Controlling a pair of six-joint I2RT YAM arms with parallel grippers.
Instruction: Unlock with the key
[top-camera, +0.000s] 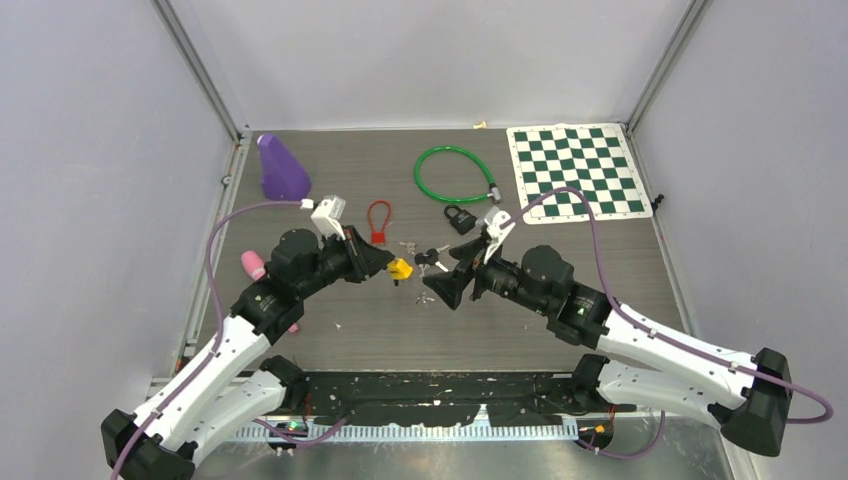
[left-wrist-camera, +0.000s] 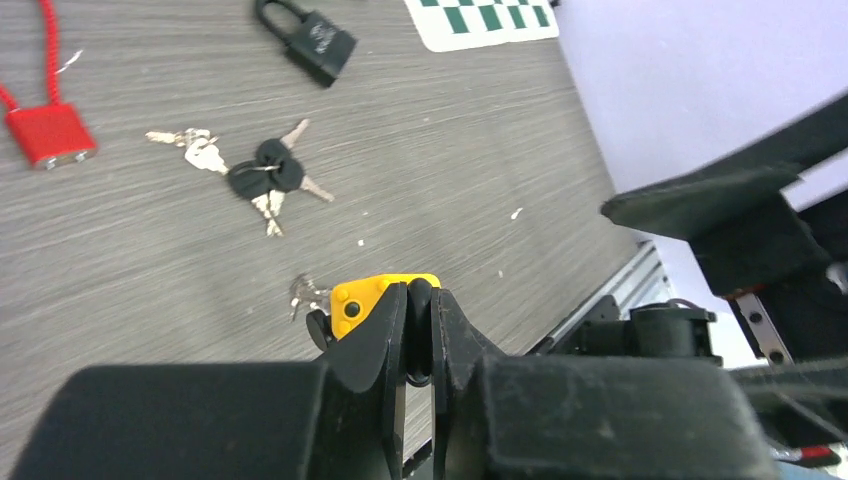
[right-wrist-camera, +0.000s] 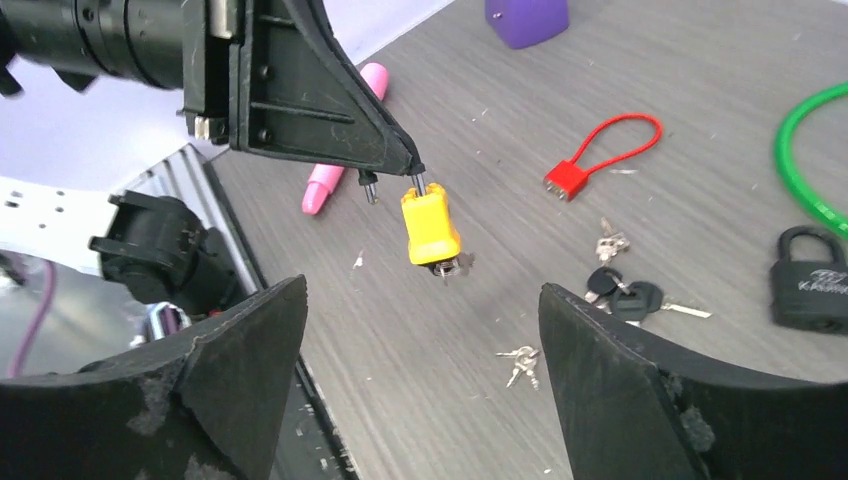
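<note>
A yellow padlock hangs above the table's middle. My left gripper is shut on its black shackle. In the right wrist view the padlock hangs from one shackle leg, and the other leg is outside the body. A small key sticks out of its underside. My right gripper is open and empty, just right of the padlock and facing it. Its fingers stand wide apart.
On the table lie black-headed keys, a silver key bunch, another bunch, a black padlock, a red cable lock and a green cable lock. A purple cone, pink object and chessboard mat lie further out.
</note>
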